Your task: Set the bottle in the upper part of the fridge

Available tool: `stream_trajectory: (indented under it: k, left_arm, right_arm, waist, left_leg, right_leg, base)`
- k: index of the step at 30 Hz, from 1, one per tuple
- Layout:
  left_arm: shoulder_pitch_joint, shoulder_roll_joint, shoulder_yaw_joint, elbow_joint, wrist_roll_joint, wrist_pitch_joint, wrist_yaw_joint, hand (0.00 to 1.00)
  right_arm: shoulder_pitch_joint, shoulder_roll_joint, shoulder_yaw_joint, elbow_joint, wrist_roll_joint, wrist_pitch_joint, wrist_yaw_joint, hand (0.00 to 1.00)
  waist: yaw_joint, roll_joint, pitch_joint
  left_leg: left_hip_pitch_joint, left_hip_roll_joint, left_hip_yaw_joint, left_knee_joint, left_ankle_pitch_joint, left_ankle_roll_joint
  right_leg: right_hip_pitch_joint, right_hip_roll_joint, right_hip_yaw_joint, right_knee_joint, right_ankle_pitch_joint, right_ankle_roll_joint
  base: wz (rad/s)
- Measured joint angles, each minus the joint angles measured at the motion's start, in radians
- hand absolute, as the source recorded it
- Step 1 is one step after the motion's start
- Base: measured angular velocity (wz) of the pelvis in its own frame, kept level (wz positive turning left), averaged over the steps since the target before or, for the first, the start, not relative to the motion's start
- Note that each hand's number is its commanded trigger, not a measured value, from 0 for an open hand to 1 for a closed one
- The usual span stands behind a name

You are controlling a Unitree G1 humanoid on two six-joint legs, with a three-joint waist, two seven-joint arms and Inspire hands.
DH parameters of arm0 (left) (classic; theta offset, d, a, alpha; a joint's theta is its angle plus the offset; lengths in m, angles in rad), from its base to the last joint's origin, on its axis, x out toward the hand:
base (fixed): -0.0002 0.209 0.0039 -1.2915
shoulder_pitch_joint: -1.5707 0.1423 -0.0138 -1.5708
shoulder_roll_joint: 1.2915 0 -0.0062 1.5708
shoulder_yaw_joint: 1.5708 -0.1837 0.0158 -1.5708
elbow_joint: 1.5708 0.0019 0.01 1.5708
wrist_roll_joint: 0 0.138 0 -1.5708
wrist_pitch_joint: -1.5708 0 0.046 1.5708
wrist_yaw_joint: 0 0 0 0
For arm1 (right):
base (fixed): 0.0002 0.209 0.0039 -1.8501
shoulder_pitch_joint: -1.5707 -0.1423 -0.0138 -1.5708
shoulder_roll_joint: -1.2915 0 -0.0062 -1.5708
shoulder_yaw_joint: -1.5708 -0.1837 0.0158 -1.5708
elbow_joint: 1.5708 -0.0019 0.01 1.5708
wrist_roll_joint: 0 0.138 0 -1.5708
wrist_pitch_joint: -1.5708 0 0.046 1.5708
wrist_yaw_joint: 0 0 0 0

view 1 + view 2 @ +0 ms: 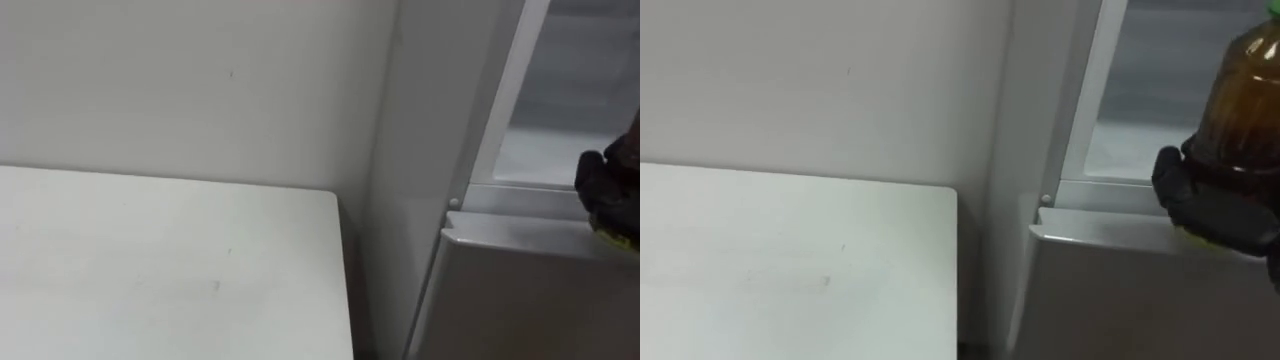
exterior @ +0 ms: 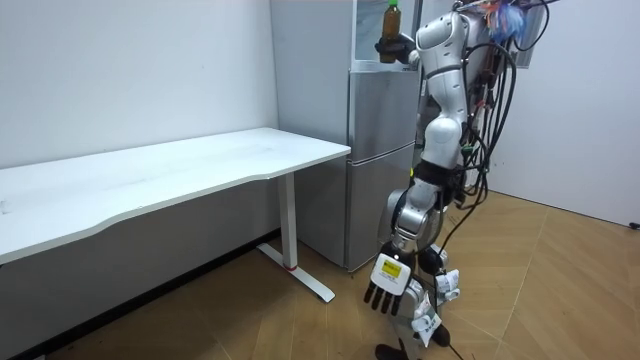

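Bottle (image 1: 1245, 85), clamped in the right robot hand (image 1: 1215, 205) at the upper fridge's (image 1: 1093, 90) opening, must be carried inward and released.

The right hand (image 1: 1215, 200) is black; the bottle (image 1: 1245, 90) it grips is amber-brown with a green cap (image 2: 392, 6) (a yellow label (image 1: 1198, 236) peeks out under the fingers). Below the hand the fridge (image 1: 1110, 290) is silver-grey. To the hand's left the table (image 1: 790, 270) is plain white and the wall (image 1: 820, 80) off-white. The left hand (image 2: 384, 290) is also black, over a tan herringbone floor (image 2: 560, 290).
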Motion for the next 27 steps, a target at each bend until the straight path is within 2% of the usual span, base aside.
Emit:
stream_trajectory:
  k: [4, 7, 8, 10, 12, 14, 19, 20, 24, 27]
  left_arm:
    - [-0.005, 0.001, 0.0, 0.0, 0.0, 0.0, 0.0, 0.0]
    - [-0.009, 0.003, 0.001, -0.001, -0.001, 0.0, 0.0, 0.0]
    - [-0.009, 0.005, 0.004, -0.003, 0.0, 0.0, 0.0, 0.0]
    - [-0.008, 0.005, 0.009, -0.004, -0.001, 0.001, -0.001, 0.0]
    - [0.002, 0.006, 0.009, -0.007, 0.0, 0.019, -0.001, 0.0]
    - [0.007, 0.009, 0.009, -0.009, 0.0, 0.03, -0.001, 0.0]
    - [0.012, 0.021, 0.02, -0.037, 0.016, 0.04, -0.003, 0.0]
    - [0.018, 0.022, 0.021, -0.049, 0.016, 0.04, -0.004, 0.0]
    - [0.036, 0.027, 0.021, -0.085, 0.015, 0.039, -0.002, 0.0]
    - [0.056, 0.027, 0.021, -0.092, 0.016, 0.045, 0.0, 0.0]
  right_arm:
    - [-0.023, 0.0, 0.0, 0.059, 0.003, 0.014, 0.0, 1.0]
    - [-0.076, -0.003, 0.001, 0.141, 0.039, 0.018, -0.024, 1.0]
    - [-0.093, -0.011, 0.001, 0.171, 0.049, 0.018, -0.034, 1.0]
    - [-0.126, -0.036, 0.003, 0.222, 0.049, 0.019, -0.042, 1.0]
    - [-0.15, -0.066, 0.02, 0.262, 0.044, 0.038, -0.062, 1.0]
    - [-0.159, -0.089, 0.041, 0.298, 0.044, 0.039, -0.066, 1.0]
    - [-0.211, -0.121, 0.043, 0.374, 0.033, 0.081, -0.101, 1.0]
    - [-0.222, -0.134, 0.043, 0.374, 0.033, 0.094, -0.104, 1.0]
    - [-0.263, -0.199, 0.047, 0.376, 0.037, 0.098, -0.117, 1.0]
    - [-0.294, -0.21, 0.047, 0.375, 0.052, 0.098, -0.136, 1.0]
  waist:
    - [0.009, -0.001, 0.0011]
    - [0.013, -0.005, 0.0018]
    - [0.015, -0.008, -0.0018]
    - [0.022, -0.01, -0.0006]
    - [0.026, -0.013, -0.0017]
    - [0.025, -0.018, -0.002]
    - [0.024, -0.038, -0.0069]
    - [0.022, -0.039, -0.0081]
    - [0.026, -0.033, -0.012]
    - [0.026, -0.028, -0.0139]
  left_leg:
    - [-0.002, 0.0, 0.001, 0.0, 0.0, 0.0]
    - [-0.006, 0.0, -0.002, 0.0, 0.0, 0.0]
    - [-0.013, 0.0, -0.005, 0.001, 0.0, 0.0]
    - [-0.016, 0.0, -0.005, 0.003, 0.0, 0.0]
    - [-0.016, 0.001, -0.007, 0.003, 0.0, 0.0]
    - [-0.018, 0.001, -0.008, 0.006, 0.0, 0.0]
    - [-0.037, 0.001, -0.013, 0.018, 0.0, 0.0]
    - [-0.042, 0.002, -0.015, 0.022, 0.0, 0.0]
    - [-0.047, 0.002, -0.029, 0.026, 0.0, 0.0]
    - [-0.035, 0.003, -0.036, 0.024, 0.0, -0.001]
  right_leg:
    - [-0.003, 0.0, 0.001, 0.005, 0.0, 0.0]
    - [-0.004, -0.001, -0.008, 0.005, 0.0, 0.0]
    - [-0.011, -0.002, -0.017, 0.007, 0.0, 0.0]
    - [-0.017, -0.002, -0.018, 0.012, 0.0, 0.0]
    - [-0.016, -0.002, -0.019, 0.012, 0.0, 0.0]
    - [-0.016, -0.002, -0.021, 0.012, 0.0, 0.0]
    - [-0.027, -0.003, -0.029, 0.014, 0.0, 0.0]
    - [-0.03, -0.003, -0.034, 0.015, 0.0, 0.0]
    - [-0.028, -0.004, -0.047, 0.015, 0.0, -0.001]
    - [-0.015, -0.003, -0.057, 0.014, 0.0, -0.001]
  base:
    - [0.0]
    - [0.04]
    - [0.04]
    - [0.0]
    - [0.0]
    - [0.02]
    - [0.02]
    - [0.06]
    - [0.08]
    - [0.05]
